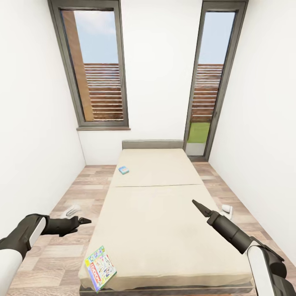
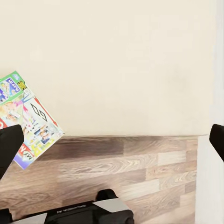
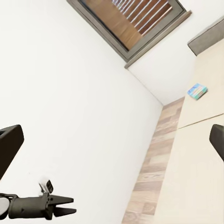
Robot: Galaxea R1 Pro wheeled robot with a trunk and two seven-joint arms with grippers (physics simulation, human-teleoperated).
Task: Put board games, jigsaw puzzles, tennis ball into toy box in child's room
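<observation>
1. While both arms reach forward in the head view, the left gripper (image 1: 83, 221) hangs over the wood-plank floor (image 1: 61, 255) just beside the bed's near left corner, its dark fingers wide apart at the tips.
2. From the left wrist view, its two fingertips (image 2: 9, 144) sit at opposite edges of the picture, wide apart, with nothing between them.
3. Over the bed's right side, the right gripper (image 1: 198, 205) points up and away; its fingers look closed to a point in the head view, yet the right wrist view shows the fingertips (image 3: 8, 151) far apart and empty.
4. On the near left corner of the bed (image 1: 164, 230) lies a white and green board game (image 1: 100, 267), tilted, one corner reaching the mattress edge.
5. Farther up the beige mattress, near the grey headboard (image 1: 152, 144), rests a small blue board game (image 1: 123, 169).
6. Two small white cameras sit on the robot's wrists, one at each side of the bed.
7. Tall dark-framed windows (image 1: 96, 65) stand in the white far wall.
</observation>
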